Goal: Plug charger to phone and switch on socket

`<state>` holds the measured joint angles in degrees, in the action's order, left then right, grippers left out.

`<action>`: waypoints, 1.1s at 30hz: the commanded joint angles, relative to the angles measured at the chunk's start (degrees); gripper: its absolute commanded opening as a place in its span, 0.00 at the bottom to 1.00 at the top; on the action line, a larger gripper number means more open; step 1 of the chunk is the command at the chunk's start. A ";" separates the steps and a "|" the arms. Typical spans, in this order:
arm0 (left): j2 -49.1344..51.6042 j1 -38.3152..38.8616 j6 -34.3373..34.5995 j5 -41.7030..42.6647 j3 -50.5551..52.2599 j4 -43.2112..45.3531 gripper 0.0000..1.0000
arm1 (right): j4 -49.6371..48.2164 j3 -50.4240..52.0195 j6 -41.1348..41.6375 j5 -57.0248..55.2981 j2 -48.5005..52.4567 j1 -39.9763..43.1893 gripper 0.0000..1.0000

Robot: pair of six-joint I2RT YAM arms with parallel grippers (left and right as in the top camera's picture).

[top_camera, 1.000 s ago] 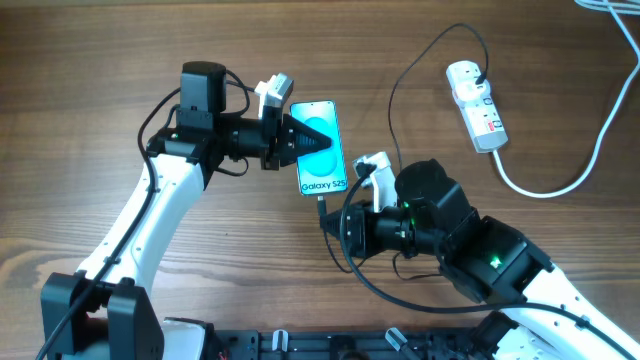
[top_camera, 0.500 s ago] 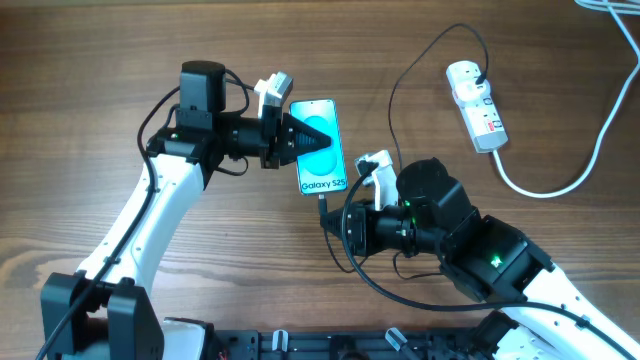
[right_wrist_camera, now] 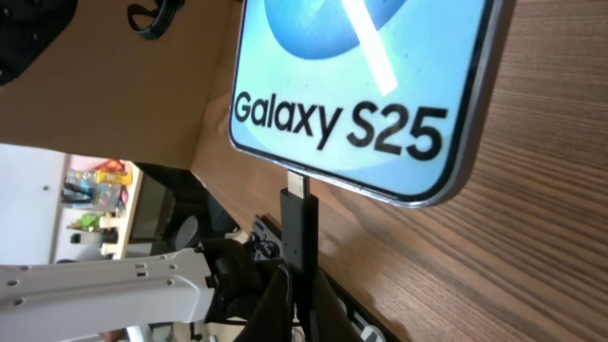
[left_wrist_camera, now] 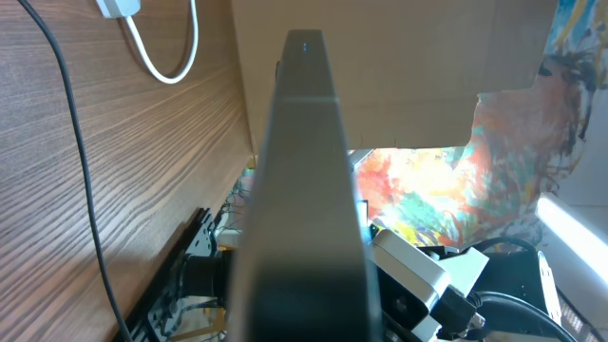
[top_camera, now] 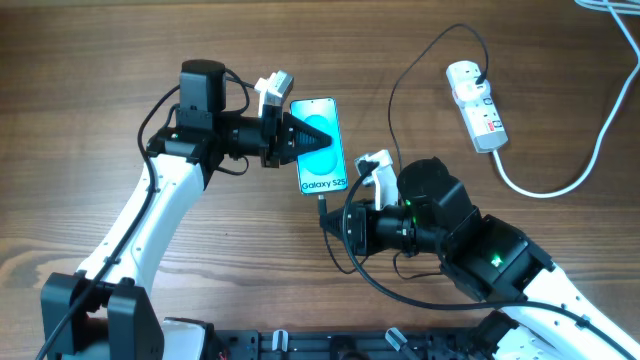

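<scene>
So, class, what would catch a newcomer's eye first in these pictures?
The bright phone mid-table, pinched by the left gripper. Just below it, the right gripper holds the black charger plug at the phone's bottom edge. A white power strip lies at the upper right.

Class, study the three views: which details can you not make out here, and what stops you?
- Overhead: socket switches are too small to read as on or off.
- Right wrist: charger plug meets the phone edge. Its tip is hidden, so depth is unclear.
- Left wrist: a blurred dark shape at the lens hides the left hand's grip.
- Overhead: white cord is cut off by the right edge.
</scene>
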<state>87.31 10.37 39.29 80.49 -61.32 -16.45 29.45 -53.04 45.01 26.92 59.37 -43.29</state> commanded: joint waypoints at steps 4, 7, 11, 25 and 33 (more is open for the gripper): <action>-1.29 -0.39 -1.55 2.43 -0.50 0.39 0.04 | -1.73 -0.85 1.40 -1.38 0.00 0.26 0.04; -1.29 -0.39 -1.55 2.45 -0.50 0.39 0.04 | -1.68 -0.85 1.51 -1.62 0.00 0.26 0.04; -1.29 -0.39 -1.55 2.40 -0.50 0.42 0.04 | -1.53 -0.85 1.49 -2.14 0.00 0.26 0.04; -1.29 -0.39 -1.57 2.40 -0.50 2.14 0.04 | -1.14 -0.85 1.51 -2.10 0.00 0.26 0.04; -1.29 -0.39 -1.60 2.40 -0.50 2.14 0.04 | -1.18 -0.85 1.68 -3.45 0.00 0.26 0.04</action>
<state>87.31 10.31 39.09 80.68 -61.32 -14.52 28.91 -53.04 46.13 25.58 59.37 -43.29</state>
